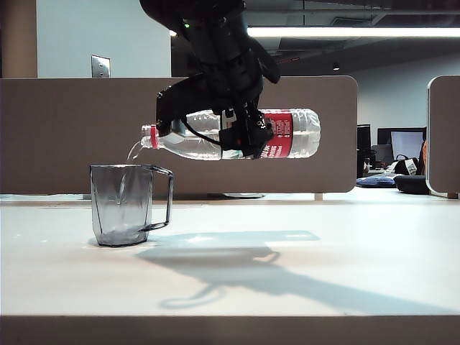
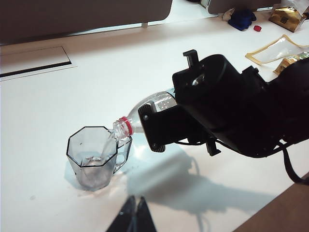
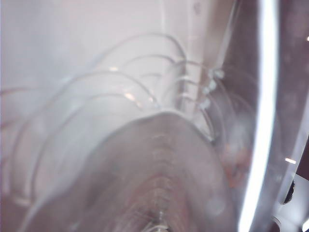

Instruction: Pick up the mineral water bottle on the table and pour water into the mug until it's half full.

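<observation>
Over on the left of the table (image 1: pixel 302 287) stands the mug (image 1: pixel 122 205), upright, handle turned toward the middle, and there's a thin stream of water (image 1: pixel 134 151) falling into it right now. From above you can see a shallow pool at the bottom, so I'd say it's well short of half full.

Moving right, just above the rim, the mouth of the mineral water bottle (image 1: pixel 287 133) hangs over the mug's near edge. The bottle lies nearly level in the air, red neck ring leading, tipped only slightly down. The right gripper (image 1: pixel 241 133) is clamped around its middle, jaws set wide on the clear body; its own camera sees nothing but plastic ribs up close.

The left gripper (image 2: pixel 135 217) hangs back above the table on the near side of the mug; only its dark fingertips peek in, seemingly close together with nothing between them, though I can't tell for sure.

The trick here, I reckon, is patience: hold that gentle tilt so the stream stays thin and lands inside the rim, and the table around the mug's foot stays dry. Watch the level climb the faceted wall, and be ready to roll the neck upward as it nears halfway.
</observation>
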